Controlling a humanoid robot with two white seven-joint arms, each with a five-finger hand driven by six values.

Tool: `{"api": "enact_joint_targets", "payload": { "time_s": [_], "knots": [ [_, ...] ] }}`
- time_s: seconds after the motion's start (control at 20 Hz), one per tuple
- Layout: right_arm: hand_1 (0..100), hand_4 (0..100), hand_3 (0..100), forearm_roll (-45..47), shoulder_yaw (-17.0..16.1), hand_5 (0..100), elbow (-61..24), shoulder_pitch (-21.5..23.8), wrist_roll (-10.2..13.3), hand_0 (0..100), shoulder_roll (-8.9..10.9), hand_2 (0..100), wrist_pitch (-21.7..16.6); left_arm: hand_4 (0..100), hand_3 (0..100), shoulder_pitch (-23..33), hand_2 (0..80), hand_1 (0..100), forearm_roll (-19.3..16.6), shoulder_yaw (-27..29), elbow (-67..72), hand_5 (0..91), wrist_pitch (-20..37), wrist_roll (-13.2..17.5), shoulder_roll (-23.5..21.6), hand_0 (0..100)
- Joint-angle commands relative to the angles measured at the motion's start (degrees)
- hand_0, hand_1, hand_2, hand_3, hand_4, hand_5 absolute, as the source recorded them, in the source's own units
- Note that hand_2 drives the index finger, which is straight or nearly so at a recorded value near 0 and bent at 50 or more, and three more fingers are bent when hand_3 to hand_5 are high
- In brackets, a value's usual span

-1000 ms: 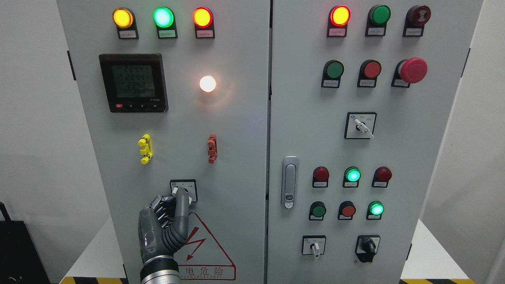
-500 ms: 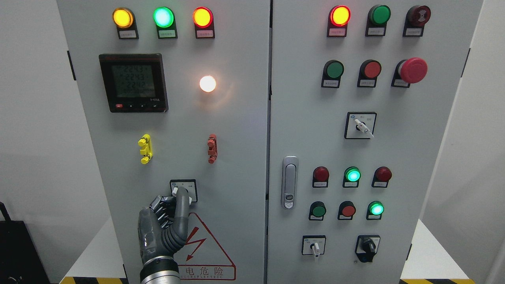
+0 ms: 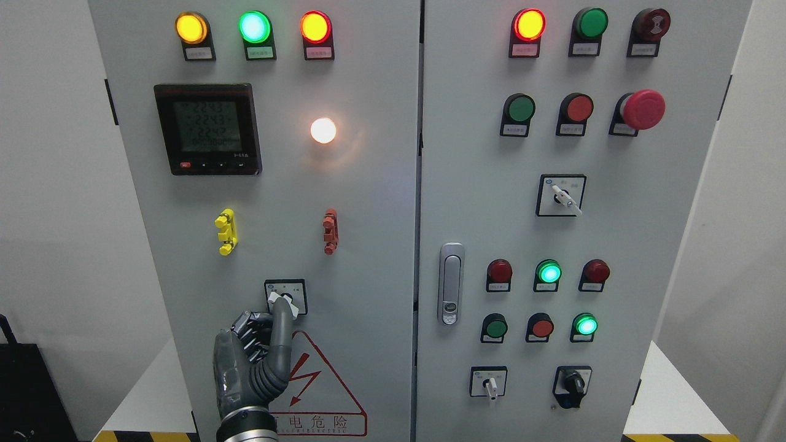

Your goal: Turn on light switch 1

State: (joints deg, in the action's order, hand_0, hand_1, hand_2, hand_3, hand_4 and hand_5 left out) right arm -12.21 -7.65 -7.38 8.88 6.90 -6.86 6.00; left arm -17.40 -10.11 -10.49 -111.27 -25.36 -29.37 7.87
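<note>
The left hand [image 3: 255, 356] rises from the bottom edge against the lower part of the left cabinet door [image 3: 368, 245], with 1 finger stretched straight up and the other fingers curled back into the palm, holding nothing. That single pointing finger suits the job: a narrow tip can push on a small lever without brushing anything else on the panel. Directly above the fingertip, and touching it or very nearly so, sits light switch 1 [image 3: 285, 297], a small rotary selector on a black-framed square plate; its white lever lies tilted, running from upper left to lower right. Higher above the hand and a little to its right, a round white lamp [image 3: 323, 130] glows brightly, which suggests the switch is already in its on position (though which lamp the selector drives is a judgement, not something printed legibly here). Just beside the hand on its right is the red-outlined warning triangle [image 3: 319, 380], partly covered by the wrist. Above and left of the hand sits the digital meter [image 3: 209, 129], with a yellow clip [image 3: 226, 231] and a red clip [image 3: 330, 231] between it and the switch. The right hand is not in view. The likely remaining step is simply drawing the finger clear of the lever without knocking it back.
</note>
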Motion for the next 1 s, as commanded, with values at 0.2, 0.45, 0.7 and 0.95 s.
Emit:
{"api": "enact_joint_targets", "payload": {
  "time_s": [0.2, 0.45, 0.7, 0.95],
  "knots": [
    [0, 0, 0, -0.01, 0.00, 0, 0.00, 0.00, 0.04, 5, 0.00, 0, -0.03, 88, 89, 4.38, 66.1, 32, -1.40, -0.05, -0.35, 84.6, 6.54, 0.19, -0.66, 33],
    [0, 0, 0, -0.01, 0.00, 0, 0.00, 0.00, 0.04, 5, 0.00, 0, -0.03, 88, 90, 15.27, 66.5, 32, -5.97, 1.61, 0.26, 85.7, 24.27, 3.96, -1.98, 33],
    [0, 0, 0, -0.01, 0.00, 0, 0.00, 0.00, 0.04, 5, 0.00, 0, -0.03, 81, 79, 26.61, 56.4, 12, -5.53, 10.12, 8.24, 84.9, 39.04, 9.14, -3.65, 31],
    [0, 0, 0, 0.00, 0.00, 0, 0.00, 0.00, 0.04, 5, 0.00, 0, -0.03, 84, 79, 32.69, 52.2, 8, -3.60, 17.52, 29.05, 67.4, 53.73, 15.03, -5.76, 28]
  ]
}}
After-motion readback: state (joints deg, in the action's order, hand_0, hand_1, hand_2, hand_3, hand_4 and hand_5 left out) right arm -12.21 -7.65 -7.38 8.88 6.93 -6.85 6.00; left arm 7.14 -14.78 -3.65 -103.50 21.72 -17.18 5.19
